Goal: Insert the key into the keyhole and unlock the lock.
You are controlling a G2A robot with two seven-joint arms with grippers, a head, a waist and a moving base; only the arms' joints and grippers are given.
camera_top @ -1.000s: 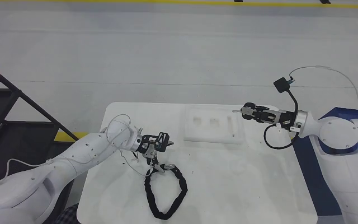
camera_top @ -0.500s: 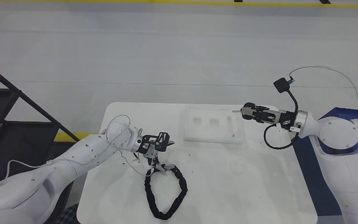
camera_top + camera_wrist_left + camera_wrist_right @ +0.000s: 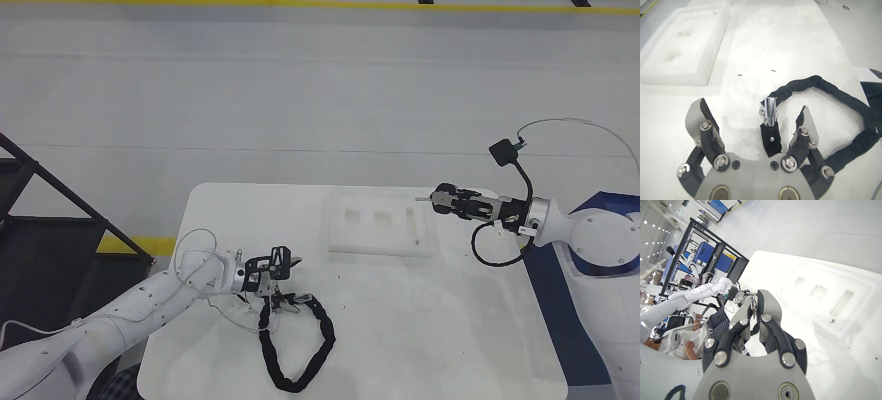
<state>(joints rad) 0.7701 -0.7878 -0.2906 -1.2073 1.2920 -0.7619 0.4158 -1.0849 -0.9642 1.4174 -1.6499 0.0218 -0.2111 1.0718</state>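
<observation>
Left arm pulled back toward the table's near edge

Down low over the table [image 3: 450, 330] sat the left gripper [image 3: 753, 109], fingers spread wide, and the lock [image 3: 770, 111] with its chrome cylinder lay right between them, touching neither. Its black chain [image 3: 829, 89] looped away to one side. Over by the foam tray [image 3: 385, 222], the right gripper [image 3: 753, 302] was clamped on the key [image 3: 753, 306], well apart from the lock

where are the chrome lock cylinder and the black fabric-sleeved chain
chrome lock cylinder [image 3: 770, 110], left wrist view, middle of barrel
black fabric-sleeved chain [image 3: 829, 88], left wrist view, far bend of loop
</observation>
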